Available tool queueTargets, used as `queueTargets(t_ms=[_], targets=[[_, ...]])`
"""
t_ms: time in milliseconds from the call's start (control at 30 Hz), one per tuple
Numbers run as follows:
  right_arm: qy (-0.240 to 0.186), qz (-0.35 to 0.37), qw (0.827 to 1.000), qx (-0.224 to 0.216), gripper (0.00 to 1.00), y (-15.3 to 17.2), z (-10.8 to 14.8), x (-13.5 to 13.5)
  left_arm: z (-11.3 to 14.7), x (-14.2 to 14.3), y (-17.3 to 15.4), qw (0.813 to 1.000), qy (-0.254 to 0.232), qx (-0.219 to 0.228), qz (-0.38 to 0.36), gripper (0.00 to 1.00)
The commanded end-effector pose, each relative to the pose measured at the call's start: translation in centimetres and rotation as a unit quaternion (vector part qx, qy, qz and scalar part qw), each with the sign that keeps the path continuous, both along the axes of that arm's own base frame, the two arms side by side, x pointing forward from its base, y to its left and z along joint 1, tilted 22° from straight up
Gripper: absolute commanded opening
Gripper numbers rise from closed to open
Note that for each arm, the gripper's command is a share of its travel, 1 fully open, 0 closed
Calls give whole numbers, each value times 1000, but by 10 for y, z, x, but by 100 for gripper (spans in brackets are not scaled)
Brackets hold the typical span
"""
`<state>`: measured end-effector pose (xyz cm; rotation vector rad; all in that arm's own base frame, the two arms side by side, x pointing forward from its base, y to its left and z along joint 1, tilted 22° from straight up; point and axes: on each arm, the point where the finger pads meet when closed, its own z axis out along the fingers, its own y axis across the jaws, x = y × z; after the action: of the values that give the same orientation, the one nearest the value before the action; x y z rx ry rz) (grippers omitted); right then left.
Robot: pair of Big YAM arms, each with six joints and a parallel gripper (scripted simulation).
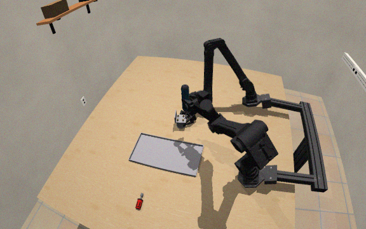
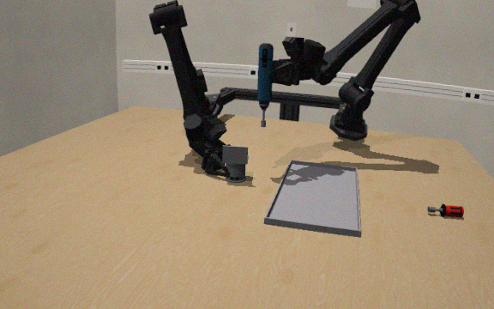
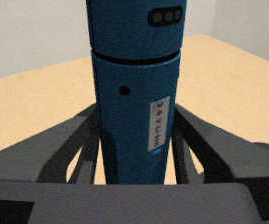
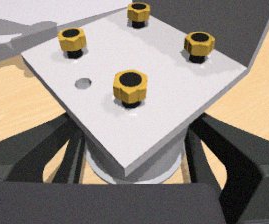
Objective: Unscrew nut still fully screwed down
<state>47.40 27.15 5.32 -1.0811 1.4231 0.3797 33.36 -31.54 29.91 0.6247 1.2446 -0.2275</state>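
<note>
My left gripper is shut on the dark blue nut driver. The driver is upright, its socket in the air above the height of the bracket. My right gripper is shut on the joint module, low down under the bracket. The module stands upright on the table. The grey bracket lies on its top. Several gold nuts sit on black studs; which is fully down, I cannot tell.
A shallow grey tray lies on the table beside the module, with arm shadows across it. A red hand driver lies beyond the tray. Both arms are close together around the module.
</note>
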Motion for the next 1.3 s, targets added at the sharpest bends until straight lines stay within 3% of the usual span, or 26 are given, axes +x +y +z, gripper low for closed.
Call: queueTargets(t_ms=[0, 100, 500, 667, 1067, 1233, 1267], targets=[[-7, 0, 1000, 4, 59, 2, 6, 3, 49, -5, -9, 998, -42, -38, -9, 42], [-7, 0, 1000, 4, 59, 2, 6, 3, 49, -5, -9, 998, -42, -38, -9, 42], [-7, 0, 1000, 4, 59, 2, 6, 3, 18, 50, 24, 998, 44, -24, 39, 42], [-7, 0, 1000, 4, 59, 2, 6, 3, 26, 42, 15, 999, 32, -35, 26, 42], [-7, 0, 1000, 4, 59, 2, 6, 3, 15, 85, 60, 991, 97, -38, 79, 42], [-7, 0, 1000, 4, 59, 2, 6, 3, 23, 78, 50, 993, 85, -47, 65, 42], [-7, 0, 1000, 4, 59, 2, 6, 3, 14, 88, 63, 991, 101, -40, 83, 42]])
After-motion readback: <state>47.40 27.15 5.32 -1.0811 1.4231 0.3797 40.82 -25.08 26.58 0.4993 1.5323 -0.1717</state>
